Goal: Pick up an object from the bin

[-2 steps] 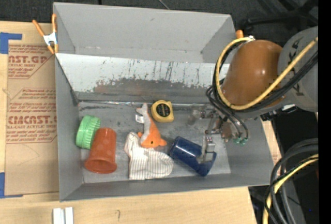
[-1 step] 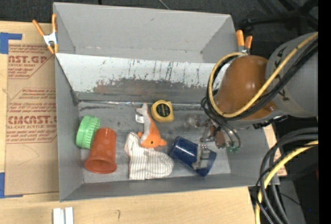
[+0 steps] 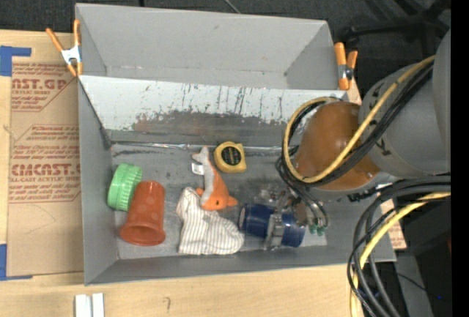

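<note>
My gripper (image 3: 279,227) is low in the bin's front right corner, under the arm's orange cover. It is right on a dark blue, can-like thing (image 3: 256,219) that lies on its side on the bin floor. Part of that blue thing is hidden behind the gripper. Just left of it lies a crumpled white striped cloth (image 3: 207,228). An orange and white toy (image 3: 212,189) rests at the cloth's upper edge. A yellow tape measure (image 3: 230,157) lies behind these, toward the bin's middle.
An orange cup (image 3: 146,214) lies on its side at the front left, with a green ribbed lid (image 3: 123,187) beside it. The arm's cover and cables hang over the bin's right side. The bin's sloping back wall rises behind the things.
</note>
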Tool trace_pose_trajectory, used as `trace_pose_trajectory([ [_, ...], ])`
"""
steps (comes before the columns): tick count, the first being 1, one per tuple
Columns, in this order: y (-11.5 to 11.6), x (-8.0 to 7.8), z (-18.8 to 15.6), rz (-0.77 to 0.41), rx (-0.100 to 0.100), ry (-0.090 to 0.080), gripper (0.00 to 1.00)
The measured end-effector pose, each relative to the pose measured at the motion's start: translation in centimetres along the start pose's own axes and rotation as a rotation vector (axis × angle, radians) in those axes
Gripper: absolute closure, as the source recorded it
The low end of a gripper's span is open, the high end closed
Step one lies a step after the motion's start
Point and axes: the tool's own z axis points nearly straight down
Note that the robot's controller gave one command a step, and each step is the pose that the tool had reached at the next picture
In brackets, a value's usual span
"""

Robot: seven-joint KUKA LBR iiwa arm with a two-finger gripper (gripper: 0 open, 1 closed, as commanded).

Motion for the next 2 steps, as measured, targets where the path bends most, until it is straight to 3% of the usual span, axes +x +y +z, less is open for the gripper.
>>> trace_pose_trajectory([
  [1,0.0,0.0,0.0,0.000,0.000,0.000,1.00],
  [2,0.9,0.3,-14.5,0.016,0.000,-0.003,1.00],
])
